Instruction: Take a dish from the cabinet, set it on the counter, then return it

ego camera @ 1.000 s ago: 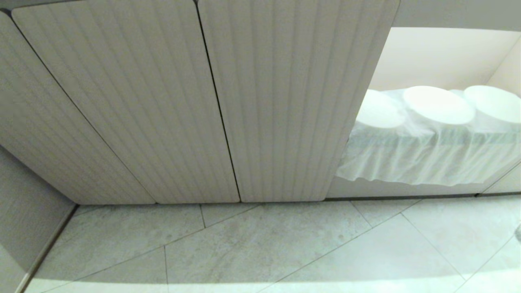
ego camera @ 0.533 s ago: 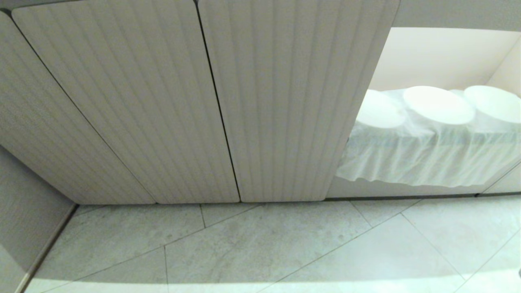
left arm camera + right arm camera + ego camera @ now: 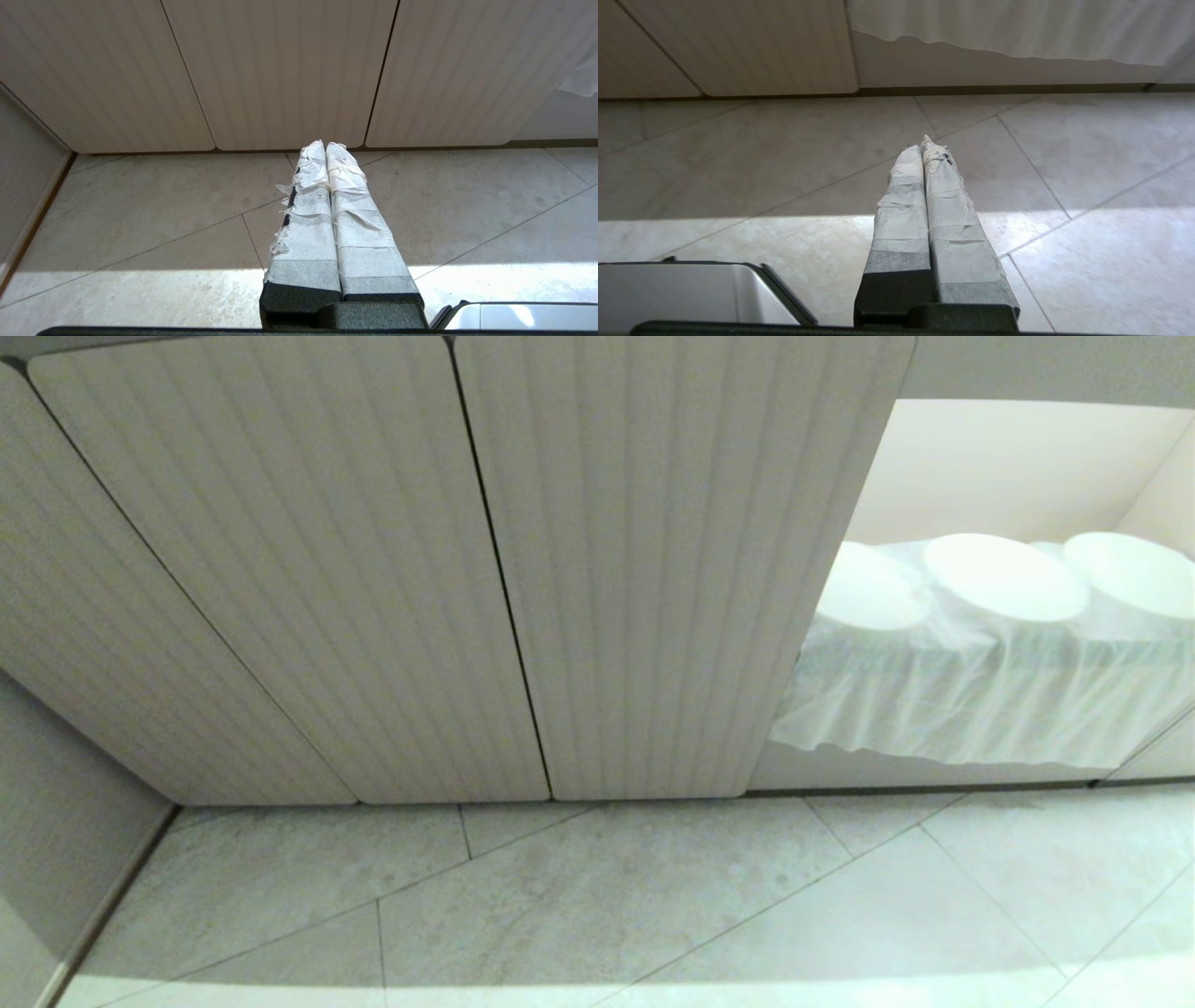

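The cabinet fills the head view with fluted beige doors shut; its compartment at the right stands open. On the shelf inside, three white round dishes rest on a white cloth; which one is the task's dish I cannot tell. The counter is out of view. My left gripper is shut and empty, well above the floor and pointing at the cabinet's closed doors. My right gripper is shut and empty too, above the tiles in front of the cloth's hanging edge. Neither arm shows in the head view.
Grey floor tiles run up to the cabinet's foot. A side wall closes the left. Parts of my own base show in the wrist views, a pale panel and a grey box.
A grey bit of my right arm at the head view's right edge slid downward and has left the picture. The cabinet and dishes have not moved.
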You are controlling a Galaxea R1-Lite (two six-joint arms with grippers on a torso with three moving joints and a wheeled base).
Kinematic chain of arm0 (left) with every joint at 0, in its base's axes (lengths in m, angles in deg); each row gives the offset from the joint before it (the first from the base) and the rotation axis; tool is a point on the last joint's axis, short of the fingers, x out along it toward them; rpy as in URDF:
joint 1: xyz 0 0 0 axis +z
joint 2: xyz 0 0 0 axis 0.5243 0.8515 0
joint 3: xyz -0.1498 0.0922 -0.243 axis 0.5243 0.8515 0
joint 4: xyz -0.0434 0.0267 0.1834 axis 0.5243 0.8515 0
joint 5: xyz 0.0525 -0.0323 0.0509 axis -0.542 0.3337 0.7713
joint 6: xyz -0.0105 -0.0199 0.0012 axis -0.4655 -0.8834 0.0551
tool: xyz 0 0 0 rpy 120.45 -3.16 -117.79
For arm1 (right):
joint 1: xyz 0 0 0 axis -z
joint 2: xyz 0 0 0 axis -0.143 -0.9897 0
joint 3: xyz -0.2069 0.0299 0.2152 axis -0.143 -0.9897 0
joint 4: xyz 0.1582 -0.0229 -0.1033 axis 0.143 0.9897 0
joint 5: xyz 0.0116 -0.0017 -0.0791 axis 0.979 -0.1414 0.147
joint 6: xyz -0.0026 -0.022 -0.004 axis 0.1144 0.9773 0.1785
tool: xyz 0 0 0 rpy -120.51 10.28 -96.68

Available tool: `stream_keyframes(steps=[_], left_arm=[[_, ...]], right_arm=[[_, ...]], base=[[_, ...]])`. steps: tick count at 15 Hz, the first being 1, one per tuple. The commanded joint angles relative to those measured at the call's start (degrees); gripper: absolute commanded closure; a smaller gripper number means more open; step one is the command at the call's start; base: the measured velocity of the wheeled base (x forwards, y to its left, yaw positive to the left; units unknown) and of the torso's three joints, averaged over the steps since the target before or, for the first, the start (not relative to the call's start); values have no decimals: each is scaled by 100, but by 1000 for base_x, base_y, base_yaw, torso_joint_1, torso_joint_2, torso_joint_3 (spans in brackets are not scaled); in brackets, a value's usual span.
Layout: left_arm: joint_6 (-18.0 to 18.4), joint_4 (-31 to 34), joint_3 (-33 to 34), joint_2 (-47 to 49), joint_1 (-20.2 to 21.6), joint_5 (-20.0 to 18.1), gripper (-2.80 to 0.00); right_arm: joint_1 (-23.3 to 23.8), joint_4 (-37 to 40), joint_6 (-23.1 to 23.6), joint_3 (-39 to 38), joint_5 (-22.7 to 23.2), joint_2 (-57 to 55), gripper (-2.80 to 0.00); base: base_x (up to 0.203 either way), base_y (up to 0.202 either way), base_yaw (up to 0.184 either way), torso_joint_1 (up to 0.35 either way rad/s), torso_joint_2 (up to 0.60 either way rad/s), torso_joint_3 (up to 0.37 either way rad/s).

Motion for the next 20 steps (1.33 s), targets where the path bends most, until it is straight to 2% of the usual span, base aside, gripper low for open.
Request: stream_keyframes(steps=[1, 2, 4, 8, 20], left_arm=[[-2, -4, 0, -2, 0, 0, 0], [-2, -4, 0, -2, 0, 0, 0], [-2, -4, 0, -2, 0, 0, 0], [-2, -4, 0, -2, 0, 0, 0], [-2, -4, 0, -2, 0, 0, 0]], right_arm=[[423, 162, 160, 0, 94, -24, 0], [555, 307, 247, 0, 186, 87, 0], [486, 596, 292, 0, 368, 556, 0], [363, 659, 273, 0, 425, 1640, 0], [353, 654, -65, 0, 405, 1690, 0]], base=[[0, 0, 0, 0, 0, 0], [0, 0, 0, 0, 0, 0], [0, 0, 0, 0, 0, 0], [0, 0, 0, 0, 0, 0], [0, 0, 0, 0, 0, 0]])
